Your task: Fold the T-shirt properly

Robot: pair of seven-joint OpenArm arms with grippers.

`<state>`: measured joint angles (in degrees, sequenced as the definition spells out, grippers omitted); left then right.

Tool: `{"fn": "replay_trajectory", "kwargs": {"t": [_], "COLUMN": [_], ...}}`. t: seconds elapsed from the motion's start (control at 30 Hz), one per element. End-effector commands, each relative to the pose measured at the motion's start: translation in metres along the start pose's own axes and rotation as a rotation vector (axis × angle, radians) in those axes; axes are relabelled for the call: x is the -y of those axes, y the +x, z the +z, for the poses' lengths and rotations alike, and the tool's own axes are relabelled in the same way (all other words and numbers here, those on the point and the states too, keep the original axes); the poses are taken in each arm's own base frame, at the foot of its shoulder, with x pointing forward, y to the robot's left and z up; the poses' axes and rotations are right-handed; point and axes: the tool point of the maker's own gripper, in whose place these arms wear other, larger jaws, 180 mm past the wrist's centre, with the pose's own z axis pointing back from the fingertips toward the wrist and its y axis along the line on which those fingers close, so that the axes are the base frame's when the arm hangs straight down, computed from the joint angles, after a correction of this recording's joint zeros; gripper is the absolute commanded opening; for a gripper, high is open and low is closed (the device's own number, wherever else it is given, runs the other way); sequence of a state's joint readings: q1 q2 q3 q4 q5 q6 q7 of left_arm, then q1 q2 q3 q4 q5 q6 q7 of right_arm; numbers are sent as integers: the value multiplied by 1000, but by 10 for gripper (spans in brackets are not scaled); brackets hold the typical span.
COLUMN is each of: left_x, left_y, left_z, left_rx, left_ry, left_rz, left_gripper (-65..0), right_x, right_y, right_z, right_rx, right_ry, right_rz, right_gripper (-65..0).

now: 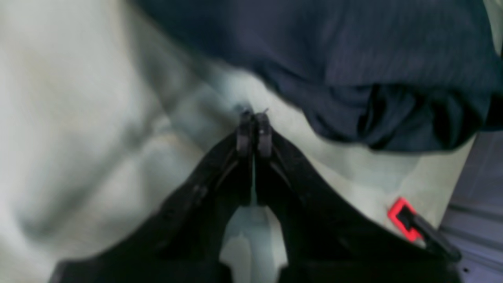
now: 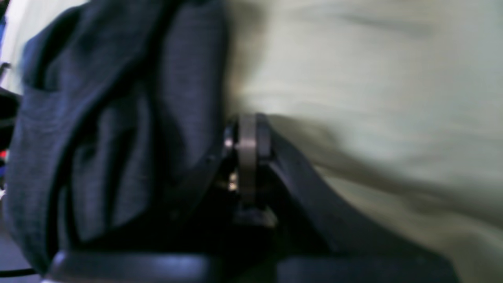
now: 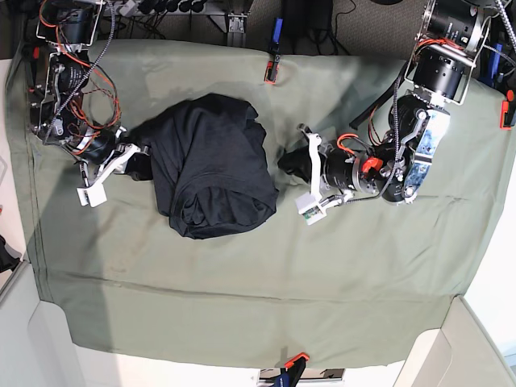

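Note:
The T-shirt (image 3: pixel 211 165) lies as a rumpled dark bundle on the olive table cloth (image 3: pixel 322 266), left of centre. In the base view my right gripper (image 3: pixel 139 164) rests against the bundle's left edge. The right wrist view shows that gripper (image 2: pixel 247 125) shut, with the T-shirt (image 2: pixel 118 118) heaped against its left finger and nothing seen between the tips. My left gripper (image 3: pixel 285 164) sits at the bundle's right edge. Its tips (image 1: pixel 254 118) are shut and empty over the bare cloth, a short way from the T-shirt (image 1: pixel 353 59).
Red clamps pin the cloth at the back edge (image 3: pixel 270 71), the front edge (image 3: pixel 297 359) and the right edge (image 3: pixel 507 109); one clamp (image 1: pixel 402 218) shows in the left wrist view. Cables and arm bases crowd the back corners.

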<state>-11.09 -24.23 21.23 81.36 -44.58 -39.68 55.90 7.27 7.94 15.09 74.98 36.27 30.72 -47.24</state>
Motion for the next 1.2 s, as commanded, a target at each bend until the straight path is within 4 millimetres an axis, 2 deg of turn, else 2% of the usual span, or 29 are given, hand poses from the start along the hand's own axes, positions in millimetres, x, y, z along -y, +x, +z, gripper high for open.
{"fn": "replay_trajectory", "kwargs": {"t": [0.0,0.13,0.23,0.43,0.6,0.73,0.9,1.03,1.17], "left_x": [0,3,1,-7,-12,-15,-3,14,38], "left_y": [6,-24,-36,-39,-46,-57,-78,-108,-137], "left_z": [6,6,17,58,93,112,127,137,147], "left_rx": [22,-33,-31,35,69,80,79,35,-24], "left_ry": [-1,-8,-5,67,126,173,195,205,201], "left_rz": [-12,18,55,78,98,121,160,202,239], "left_gripper": [-643,-643,-643,-643,-643,-643,-643,-643,-643], "right_x": [-8,-33,-58,-97,-113,-104,-66,-40,-24], "right_y": [15,7,-4,-25,-19,0,20,12,-21], "right_z": [1,-14,-28,-45,-42,-26,8,36,62], "right_rx": [44,32,-3,-86,-82,-59,-46,-50,-116], "right_ry": [27,84,138,216,239,171,50,-1,-43], "right_rz": [25,14,23,101,163,252,324,314,308], "right_gripper": [-650,-650,-650,-650,-650,-650,-650,-650,-650]}}
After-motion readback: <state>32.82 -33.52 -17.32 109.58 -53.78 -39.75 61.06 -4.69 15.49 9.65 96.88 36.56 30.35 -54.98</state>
